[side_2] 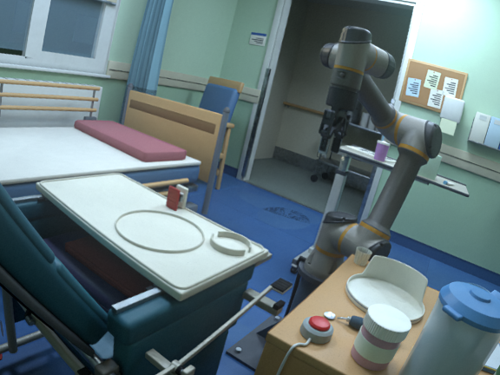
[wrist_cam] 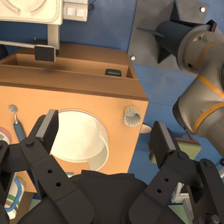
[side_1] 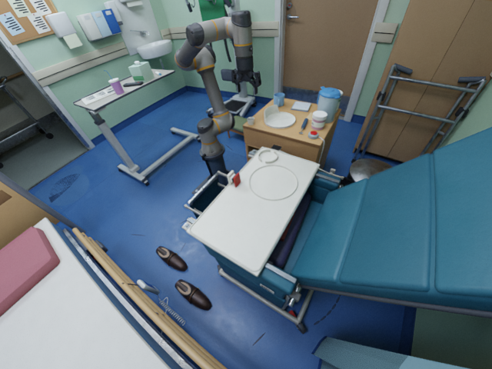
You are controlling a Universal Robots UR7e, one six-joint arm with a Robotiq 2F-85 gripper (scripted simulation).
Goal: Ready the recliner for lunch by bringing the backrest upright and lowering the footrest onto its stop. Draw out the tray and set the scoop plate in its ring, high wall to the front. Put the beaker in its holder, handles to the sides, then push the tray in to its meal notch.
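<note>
The scoop plate [side_1: 279, 117] [side_2: 387, 289] [wrist_cam: 80, 138], white with one high wall, sits on the wooden bedside cabinet [side_1: 292, 131] below my gripper [side_1: 246, 81] [side_2: 330, 139] [wrist_cam: 103, 131], which hangs open and empty high above the cabinet's near-left part. The blue two-handled beaker [side_1: 279, 99] stands at the cabinet's back corner. The recliner's white tray [side_1: 254, 202] [side_2: 147, 225] carries a large plate ring [side_1: 273, 182] [side_2: 159, 231] and a small beaker holder [side_1: 268, 155] [side_2: 230, 242]. The recliner's backrest [side_1: 421, 222] lies reclined.
A bed [side_1: 59, 310] fills the lower left, with two shoes [side_1: 183, 278] on the floor beside it. An overbed table [side_1: 123, 91] stands left of my arm. On the cabinet are a blue-lidded jug [side_1: 329, 102], a tub [side_1: 319, 119], a red call button [side_1: 313, 134] and a small paper cup [wrist_cam: 132, 116]. A walking frame [side_1: 417, 111] leans at right.
</note>
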